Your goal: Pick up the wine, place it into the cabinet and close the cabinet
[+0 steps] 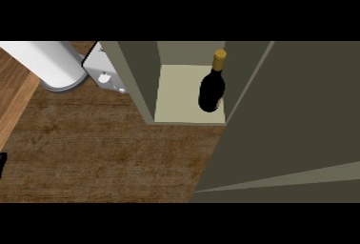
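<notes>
Head view, wine: The wine bottle (212,90) stood upright inside the cabinet (141,81), on its pale floor. It was near the front edge and close to the right wall. Its gold top pointed up. It looked put there on purpose, so that part of the job seemed done.

Head view, cabinet: The cabinet was open at the front. That was why the bottle could be seen.

Head view, door: The big grey door (295,124) swung out wide on the right. It filled much of that side. It had to be open so the bottle could go in. It was not yet closed, and I think closing it was the step left.

Head view, counter: The brown counter (105,152) lay in front of the cabinet.

Head view, other things: A white tube shape (53,64) and a small shiny thing (105,71) sat at the top left, just beside the cabinet. I could not tell what they were.

Head view, hands: No hand showed. I could not say if the fingers were apart or together. A tiny dark bit sat at the left edge, too small to name.
</notes>
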Robot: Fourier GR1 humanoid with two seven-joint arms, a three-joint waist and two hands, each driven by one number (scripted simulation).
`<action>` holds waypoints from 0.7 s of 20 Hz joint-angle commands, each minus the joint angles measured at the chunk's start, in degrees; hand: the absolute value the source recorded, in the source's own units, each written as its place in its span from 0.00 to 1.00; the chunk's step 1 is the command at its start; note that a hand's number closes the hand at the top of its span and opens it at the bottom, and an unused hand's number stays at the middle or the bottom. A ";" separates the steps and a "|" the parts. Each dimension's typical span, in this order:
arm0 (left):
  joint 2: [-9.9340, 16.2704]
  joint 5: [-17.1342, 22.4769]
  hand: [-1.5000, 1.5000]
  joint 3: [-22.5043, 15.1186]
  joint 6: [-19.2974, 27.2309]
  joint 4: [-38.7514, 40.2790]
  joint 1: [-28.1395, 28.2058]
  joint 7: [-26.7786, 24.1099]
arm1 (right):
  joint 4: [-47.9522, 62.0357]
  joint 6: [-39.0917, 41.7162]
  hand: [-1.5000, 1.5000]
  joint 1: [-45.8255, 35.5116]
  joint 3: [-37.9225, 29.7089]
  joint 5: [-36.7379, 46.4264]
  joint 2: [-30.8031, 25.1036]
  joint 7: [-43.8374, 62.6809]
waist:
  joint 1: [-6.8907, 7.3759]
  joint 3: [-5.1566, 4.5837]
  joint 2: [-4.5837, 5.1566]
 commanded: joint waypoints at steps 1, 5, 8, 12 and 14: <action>1.55 3.16 0.00 6.78 -6.94 0.78 5.05 -0.82 | 1.26 -7.71 1.00 -6.97 10.02 7.09 1.42 3.02 | 0.29 -0.06 -0.07; 2.15 3.92 0.00 9.39 -7.25 0.02 5.00 1.84 | 9.39 -16.97 1.00 -21.39 10.99 9.97 1.46 3.40 | 0.37 -0.04 0.17; 1.43 4.55 0.00 12.38 -13.53 1.87 7.46 -0.08 | 18.54 -20.92 1.00 -27.34 9.75 8.70 1.46 -0.17 | 0.79 0.00 0.28; 1.98 6.94 0.00 16.17 -15.05 0.64 7.77 2.44 | 22.58 -29.83 1.00 -39.96 7.06 4.89 1.48 5.89 | 0.82 -0.02 0.22; 1.81 7.33 0.00 17.84 -17.13 0.85 8.65 3.09 | 26.51 -30.13 1.00 -44.36 4.10 3.37 1.48 4.86 | 0.76 0.02 0.28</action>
